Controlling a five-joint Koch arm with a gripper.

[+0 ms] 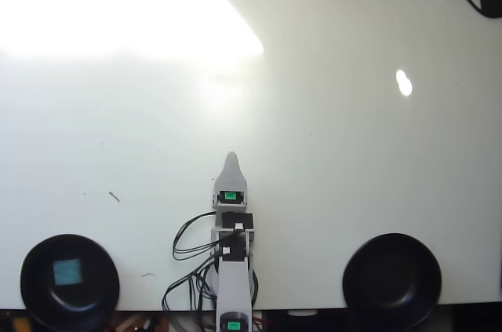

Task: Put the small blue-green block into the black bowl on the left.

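A white counter, washed out by glare at its far left, carries one arm at the near edge and two black bowls. The left bowl, well left of and behind the pincer, already holds the block, lying flat, square from above, with no clear long axis. The right bowl looks empty. The pincer shows a single tip, so I cannot tell its opening. The job seems done; best keep clear of the bowl.

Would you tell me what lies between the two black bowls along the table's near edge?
In the overhead view, the arm and its black cables sit between the left bowl and right bowl.
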